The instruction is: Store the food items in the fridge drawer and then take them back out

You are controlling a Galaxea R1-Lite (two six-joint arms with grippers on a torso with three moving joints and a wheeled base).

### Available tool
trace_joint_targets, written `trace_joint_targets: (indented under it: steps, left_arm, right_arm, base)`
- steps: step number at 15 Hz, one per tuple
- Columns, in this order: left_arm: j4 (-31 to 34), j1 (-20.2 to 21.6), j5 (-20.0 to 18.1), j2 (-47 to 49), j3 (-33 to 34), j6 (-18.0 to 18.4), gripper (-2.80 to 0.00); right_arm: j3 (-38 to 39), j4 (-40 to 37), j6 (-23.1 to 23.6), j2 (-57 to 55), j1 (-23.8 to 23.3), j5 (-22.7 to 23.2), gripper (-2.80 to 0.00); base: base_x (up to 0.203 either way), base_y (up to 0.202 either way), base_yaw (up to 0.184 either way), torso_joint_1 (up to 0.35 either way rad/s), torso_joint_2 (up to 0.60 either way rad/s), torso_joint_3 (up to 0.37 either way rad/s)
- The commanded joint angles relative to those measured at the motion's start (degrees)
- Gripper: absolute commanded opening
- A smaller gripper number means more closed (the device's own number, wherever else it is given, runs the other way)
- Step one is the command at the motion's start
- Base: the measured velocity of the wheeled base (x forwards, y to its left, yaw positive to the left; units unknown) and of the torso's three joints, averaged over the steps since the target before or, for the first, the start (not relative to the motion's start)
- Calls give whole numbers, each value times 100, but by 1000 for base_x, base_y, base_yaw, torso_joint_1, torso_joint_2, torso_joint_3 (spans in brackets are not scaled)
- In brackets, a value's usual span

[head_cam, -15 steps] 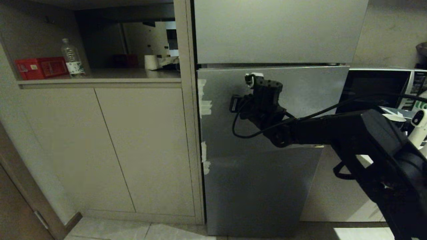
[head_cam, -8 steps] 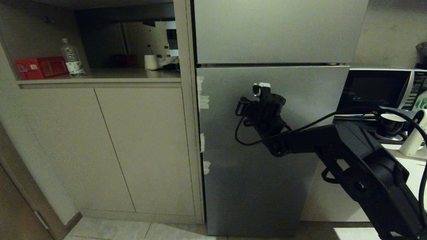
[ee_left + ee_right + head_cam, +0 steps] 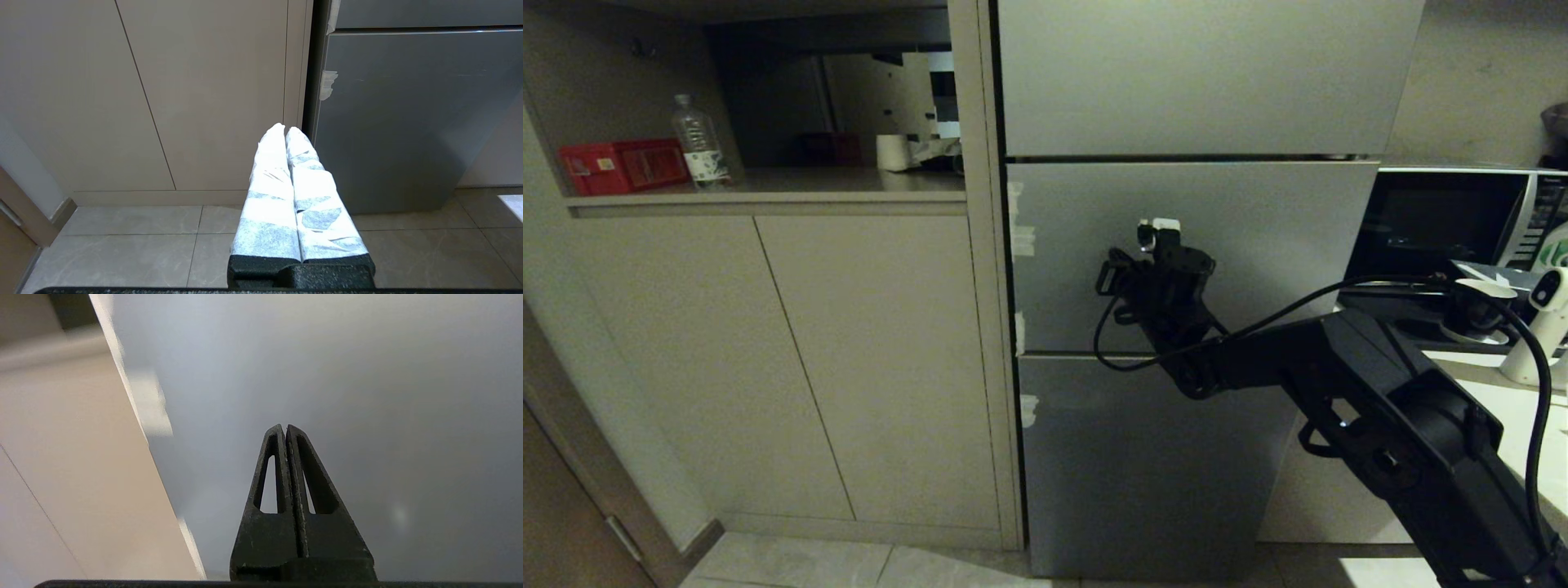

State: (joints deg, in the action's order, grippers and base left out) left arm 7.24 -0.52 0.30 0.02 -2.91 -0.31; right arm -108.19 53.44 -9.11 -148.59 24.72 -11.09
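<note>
At the fridge door (image 3: 1192,253), right gripper (image 3: 285,430) closed, empty, perhaps touching.

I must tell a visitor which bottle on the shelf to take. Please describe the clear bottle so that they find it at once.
Look left of the grey fridge at the open shelf above the beige cupboard doors. At its far left end the clear bottle stands upright just beside a flat red box. It is the only tall, transparent thing there.
</note>
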Motion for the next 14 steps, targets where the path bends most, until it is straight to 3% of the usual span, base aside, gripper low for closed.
trace_joint_targets:
  steps: [1, 6, 10, 12, 14]
  left_arm:
    - [6, 0, 5, -11, 1, -4, -280]
    - [6, 0, 5, -11, -7, -4, -280]
    - [6, 0, 5, -2, -5, 0, -280]
    - [6, 0, 5, -5, 0, -4, -280]
    - [6, 0, 5, -4, 1, -4, -280]
  right_arm:
    - [776, 48, 34, 462, 13, -35, -280]
    - [3955, -103, 498, 3425, 362, 36, -280]
    - [6259, -926, 1053, 6430, 391, 216, -280]
    - [7003, -1564, 1298, 7788, 146, 266, -280]
    - [7436, -2446, 1474, 8814, -541, 225, -280]
  base:
    - [0, 0, 0, 0, 0, 0]
    - [0, 0, 0, 0, 0, 0]
    - [0, 0, 0, 0, 0, 0]
    - [0, 0, 0, 0, 0, 0]
    - [0, 0, 0, 0, 0, 0]
